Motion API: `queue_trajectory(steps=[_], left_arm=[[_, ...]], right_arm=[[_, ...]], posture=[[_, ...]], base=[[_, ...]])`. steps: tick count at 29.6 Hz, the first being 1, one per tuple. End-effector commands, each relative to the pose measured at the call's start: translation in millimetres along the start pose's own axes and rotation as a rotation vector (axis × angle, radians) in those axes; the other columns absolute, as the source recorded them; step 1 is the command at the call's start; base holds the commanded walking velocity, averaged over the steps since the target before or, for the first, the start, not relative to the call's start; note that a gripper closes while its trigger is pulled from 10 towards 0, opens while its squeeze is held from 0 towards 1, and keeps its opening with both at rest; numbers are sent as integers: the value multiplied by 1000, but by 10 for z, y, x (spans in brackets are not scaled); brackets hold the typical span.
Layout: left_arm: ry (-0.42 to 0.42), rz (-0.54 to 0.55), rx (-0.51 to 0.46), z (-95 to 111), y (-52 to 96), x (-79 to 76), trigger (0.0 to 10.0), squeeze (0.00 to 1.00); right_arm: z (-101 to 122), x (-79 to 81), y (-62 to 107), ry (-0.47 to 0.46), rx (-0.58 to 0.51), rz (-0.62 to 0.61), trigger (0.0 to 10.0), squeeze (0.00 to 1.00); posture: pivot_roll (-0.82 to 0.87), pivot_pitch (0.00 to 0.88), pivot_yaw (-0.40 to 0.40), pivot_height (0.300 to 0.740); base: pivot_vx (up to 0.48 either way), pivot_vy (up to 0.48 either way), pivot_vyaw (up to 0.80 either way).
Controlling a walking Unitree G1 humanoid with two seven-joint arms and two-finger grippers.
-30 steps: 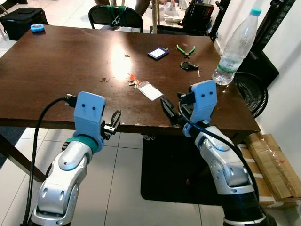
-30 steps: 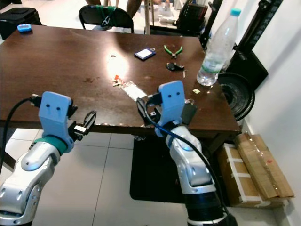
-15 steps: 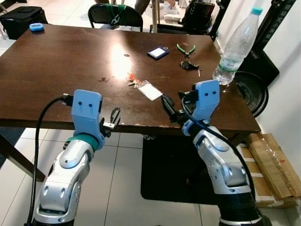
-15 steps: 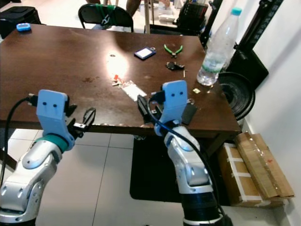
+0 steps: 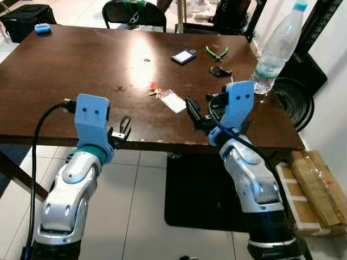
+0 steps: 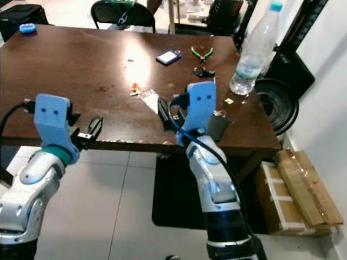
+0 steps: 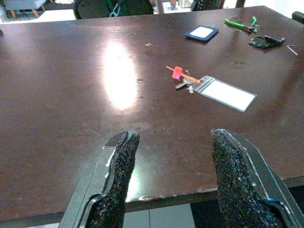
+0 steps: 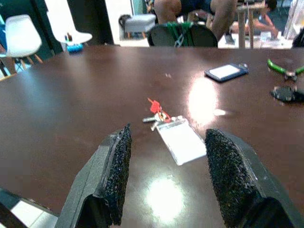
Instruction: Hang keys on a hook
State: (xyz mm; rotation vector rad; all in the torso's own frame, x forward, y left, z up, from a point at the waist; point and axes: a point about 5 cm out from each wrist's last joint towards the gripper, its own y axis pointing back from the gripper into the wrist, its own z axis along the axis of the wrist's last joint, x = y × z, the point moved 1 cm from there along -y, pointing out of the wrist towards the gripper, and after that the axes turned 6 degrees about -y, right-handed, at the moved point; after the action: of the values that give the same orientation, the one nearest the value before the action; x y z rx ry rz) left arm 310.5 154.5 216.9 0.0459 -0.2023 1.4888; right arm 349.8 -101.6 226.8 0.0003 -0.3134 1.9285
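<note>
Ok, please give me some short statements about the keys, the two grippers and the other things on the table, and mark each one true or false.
1. The keys lie on the brown table beside a white card. True.
2. The right gripper is shut on the keys. False: its fingers are open and short of the keys, which lie untouched.
3. The left gripper hovers at the table's near edge with its fingers apart. True.
4. The plastic bottle lies on its side. False: it stands upright near the table's right edge.
5. Green-handled pliers lie on the far part of the table. True.
6. The blue object at the far left corner sits next to the keys. False: it is far from them.
</note>
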Motion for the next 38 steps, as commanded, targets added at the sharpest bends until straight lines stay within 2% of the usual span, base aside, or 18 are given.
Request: queue_trajectory(steps=[1,5,13,14,18,19,24,25,27,38], left_arm=[[3,0,9,-21,-12,13,10000,0],[-7,7,-1,12,-18,70,10000,0],[-6,9,-10,32,-29,74,10000,0],[-5,8,-12,37,-35,72,10000,0],[-6,6,-13,36,-39,64,10000,0],[-6,-4,-11,28,-53,52,10000,0],[-7,-15,-10,22,-71,41,10000,0],[-13,-27,-18,33,-149,45,10000,0],[-19,-23,-34,66,-226,79,10000,0],[-26,-19,-63,131,-327,141,10000,0]], right_arm=[[15,-17,-9,2,-7,-4,10000,0],[1,-4,-41,-7,-8,-2,10000,0],[20,-18,-56,-5,-20,-1,10000,0],[26,-30,-61,-5,-25,-5,10000,0],[26,-47,-60,-4,-28,-12,10000,0],[9,-58,-65,-5,-31,-23,10000,0],[-8,-62,-71,-6,-35,-32,10000,0],[-34,-54,-102,-5,-43,-44,10000,0],[-9,-41,-142,5,-56,-38,10000,0],[74,-96,-241,32,-90,-35,10000,0]], posture=[[-49,142,25,740],[-44,144,24,740],[-45,122,33,740],[-41,92,45,740],[-41,80,51,740],[-42,44,79,740],[-41,30,92,740],[-57,0,101,740],[-61,0,106,740],[-67,0,99,740]], base=[[0,0,0],[0,0,0],[0,0,0],[0,0,0],[0,0,0],[0,0,0],[0,0,0],[0,0,0],[0,0,0],[0,0,0]])
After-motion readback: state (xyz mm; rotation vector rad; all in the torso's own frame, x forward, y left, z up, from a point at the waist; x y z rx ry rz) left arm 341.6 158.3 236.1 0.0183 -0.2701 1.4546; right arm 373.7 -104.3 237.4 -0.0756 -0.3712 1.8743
